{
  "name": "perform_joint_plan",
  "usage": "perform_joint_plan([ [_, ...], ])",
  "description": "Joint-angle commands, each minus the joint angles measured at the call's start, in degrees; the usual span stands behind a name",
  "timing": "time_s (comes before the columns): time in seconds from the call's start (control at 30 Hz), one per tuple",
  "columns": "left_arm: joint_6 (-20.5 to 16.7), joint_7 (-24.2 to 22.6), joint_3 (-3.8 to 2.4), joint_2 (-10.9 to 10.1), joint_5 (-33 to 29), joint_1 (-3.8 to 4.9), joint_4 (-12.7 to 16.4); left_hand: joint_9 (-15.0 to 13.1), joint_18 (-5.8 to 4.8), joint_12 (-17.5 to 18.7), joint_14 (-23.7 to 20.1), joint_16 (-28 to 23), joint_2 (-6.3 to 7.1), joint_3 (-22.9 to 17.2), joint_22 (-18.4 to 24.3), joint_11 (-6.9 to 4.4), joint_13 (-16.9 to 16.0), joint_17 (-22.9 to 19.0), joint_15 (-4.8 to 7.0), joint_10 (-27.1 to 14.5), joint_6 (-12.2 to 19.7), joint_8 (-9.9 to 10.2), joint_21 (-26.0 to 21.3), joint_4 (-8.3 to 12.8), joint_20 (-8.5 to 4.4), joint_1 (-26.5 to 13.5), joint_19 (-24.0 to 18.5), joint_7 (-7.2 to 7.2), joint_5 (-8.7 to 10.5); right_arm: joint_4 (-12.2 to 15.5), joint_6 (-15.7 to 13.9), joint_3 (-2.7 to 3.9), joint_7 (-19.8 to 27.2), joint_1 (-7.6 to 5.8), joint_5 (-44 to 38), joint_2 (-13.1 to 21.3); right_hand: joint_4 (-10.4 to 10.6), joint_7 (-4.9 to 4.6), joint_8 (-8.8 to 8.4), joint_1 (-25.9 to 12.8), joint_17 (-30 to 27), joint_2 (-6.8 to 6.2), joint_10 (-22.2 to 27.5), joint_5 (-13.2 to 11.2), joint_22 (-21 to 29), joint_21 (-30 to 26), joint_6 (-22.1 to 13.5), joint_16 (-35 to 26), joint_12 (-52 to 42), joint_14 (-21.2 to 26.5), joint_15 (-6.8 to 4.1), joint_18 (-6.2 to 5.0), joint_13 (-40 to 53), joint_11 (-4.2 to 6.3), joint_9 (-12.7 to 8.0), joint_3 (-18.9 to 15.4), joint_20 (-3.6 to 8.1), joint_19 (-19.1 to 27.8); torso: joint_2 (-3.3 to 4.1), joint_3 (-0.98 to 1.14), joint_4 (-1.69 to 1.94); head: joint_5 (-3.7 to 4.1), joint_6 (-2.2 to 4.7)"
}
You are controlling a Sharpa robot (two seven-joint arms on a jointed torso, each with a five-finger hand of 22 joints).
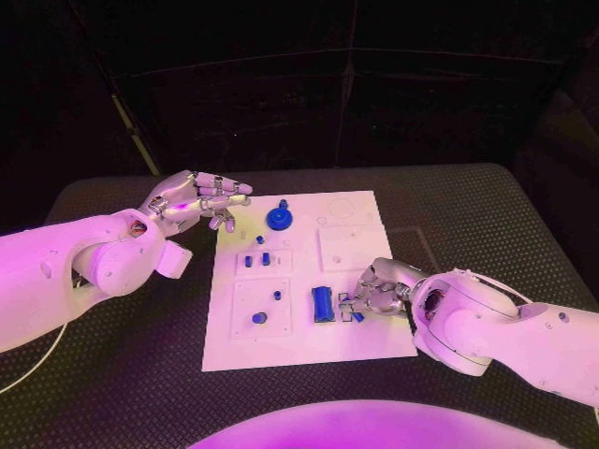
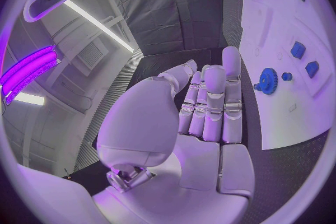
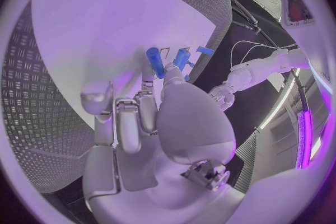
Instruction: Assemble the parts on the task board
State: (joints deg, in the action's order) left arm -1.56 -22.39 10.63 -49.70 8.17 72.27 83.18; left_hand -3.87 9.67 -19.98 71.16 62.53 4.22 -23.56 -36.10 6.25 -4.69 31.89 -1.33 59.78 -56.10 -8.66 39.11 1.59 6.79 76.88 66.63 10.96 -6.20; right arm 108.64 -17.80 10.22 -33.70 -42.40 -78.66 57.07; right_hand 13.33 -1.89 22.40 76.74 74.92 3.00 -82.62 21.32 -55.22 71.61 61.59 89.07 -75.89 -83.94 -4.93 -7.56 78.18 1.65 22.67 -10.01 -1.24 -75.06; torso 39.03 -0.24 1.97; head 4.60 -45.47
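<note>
The white task board [image 1: 299,341] lies in the middle of the table. A blue gear [image 1: 280,219] stands near its far edge, with two small blue blocks [image 1: 256,260] and a round blue part [image 1: 259,318] closer in. My left hand [image 1: 192,201] hovers open beside the board's far left corner, fingers stretched out and holding nothing [image 2: 210,106]. My right hand [image 1: 376,292] hovers over the board's right side, fingers curled toward a long blue block [image 1: 324,304]. Its fingertips touch blue parts [image 3: 154,61]; a grip on any of them is hidden.
The black ribbed table [image 1: 97,374] surrounds the board. A square plate lies on the board's right half, just beyond my right hand. A thin cable [image 1: 16,379] runs along the table beneath my left arm.
</note>
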Motion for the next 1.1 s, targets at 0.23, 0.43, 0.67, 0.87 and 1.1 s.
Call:
perform_joint_plan([
  [0.23, 0.47, -0.13, -0.04, -0.06, -0.26, 0.08, 0.17, 0.06, 0.84, -0.28, -0.43, -0.36, -0.05, 0.35, 0.05, 0.11, 0.0, -0.05, -0.03, -0.33, 0.29, -0.21, -0.27, 0.01, 0.25, -0.34, 0.03, -0.1, 0.11, 0.13, -0.37, 0.0, 0.16, -0.05, -0.26, -0.29, -0.59, 0.18, -0.32, 3.12, 14.14, 3.32, -0.68, -0.34, -0.28, 0.36, 0.67, 0.44, 0.01, -5.86, -0.73, 1.21, -1.24, 0.69, 0.1, 2.49, 0.38, -0.31, 0.0, -0.01, 0.02, -0.03, -0.1],
  [0.43, 0.46, -0.07, -0.04, -0.1, -0.26, 0.08, 0.23, 0.06, 0.83, -0.3, -0.49, -0.42, -0.07, 0.35, 0.08, 0.12, 0.0, -0.19, -0.04, -0.36, 0.32, -0.2, -0.3, 0.02, 0.26, -0.35, 0.02, -0.09, 0.1, 0.18, -1.3, 0.0, 0.22, -0.05, -0.03, -0.51, -0.23, 0.1, -0.35, 2.81, 14.23, 3.35, -0.79, -0.59, -0.35, 0.39, 0.76, 0.49, -0.14, -5.88, -0.71, 1.23, -1.09, 0.64, 0.11, 2.52, 0.39, -0.34, 0.04, 0.0, -0.01, -0.12, -0.14],
  [0.67, 0.49, -0.01, -0.04, -0.12, -0.26, 0.08, 0.27, 0.06, 0.83, -0.3, -0.49, -0.42, -0.07, 0.35, 0.08, 0.12, 0.0, -0.19, -0.04, -0.36, 0.32, -0.2, -0.3, 0.02, 0.26, -0.35, 0.02, -0.09, 0.1, -0.05, -1.6, 0.0, 0.21, -0.05, 0.11, -0.79, 0.6, 0.06, -0.42, 1.99, 14.21, 3.15, -0.84, -0.76, -0.31, 0.37, 0.92, 0.48, -0.1, -5.87, -0.66, 1.23, -1.1, 0.59, 0.13, 2.34, 0.38, -0.31, 0.01, -0.02, 0.05, -0.11, -0.21],
  [0.87, 0.53, 0.07, -0.04, -0.12, -0.26, 0.09, 0.27, 0.06, 0.83, -0.3, -0.49, -0.42, -0.07, 0.35, 0.08, 0.12, 0.0, -0.19, -0.04, -0.36, 0.32, -0.2, -0.3, 0.02, 0.26, -0.35, 0.02, -0.09, 0.1, -0.17, -1.8, 0.0, 0.18, -0.05, 0.14, -1.0, 1.99, 0.0, -0.49, 0.64, 14.25, 2.91, -0.91, -0.85, -0.36, 0.38, 1.13, 0.49, -0.1, -5.88, -0.61, 1.24, -1.06, 0.53, 0.16, 1.88, 0.34, -0.32, -0.05, 0.0, 0.03, -0.15, -0.26],
  [1.1, 0.61, 0.19, -0.04, -0.12, -0.26, 0.09, 0.3, 0.06, 0.83, -0.3, -0.49, -0.42, -0.07, 0.35, 0.08, 0.12, 0.0, -0.19, -0.04, -0.36, 0.32, -0.2, -0.3, 0.02, 0.26, -0.35, 0.02, -0.09, 0.1, -0.39, -1.87, 0.0, 0.13, -0.05, 0.16, -1.24, 3.39, -0.11, -0.55, -2.78, 14.26, 2.25, -1.04, 0.72, -0.43, 0.4, 1.56, 0.5, -0.17, -5.88, -0.5, 1.24, -0.91, 0.41, 0.28, -0.22, 0.25, -0.32, -0.01, -0.01, -0.01, -0.13, -0.19],
])
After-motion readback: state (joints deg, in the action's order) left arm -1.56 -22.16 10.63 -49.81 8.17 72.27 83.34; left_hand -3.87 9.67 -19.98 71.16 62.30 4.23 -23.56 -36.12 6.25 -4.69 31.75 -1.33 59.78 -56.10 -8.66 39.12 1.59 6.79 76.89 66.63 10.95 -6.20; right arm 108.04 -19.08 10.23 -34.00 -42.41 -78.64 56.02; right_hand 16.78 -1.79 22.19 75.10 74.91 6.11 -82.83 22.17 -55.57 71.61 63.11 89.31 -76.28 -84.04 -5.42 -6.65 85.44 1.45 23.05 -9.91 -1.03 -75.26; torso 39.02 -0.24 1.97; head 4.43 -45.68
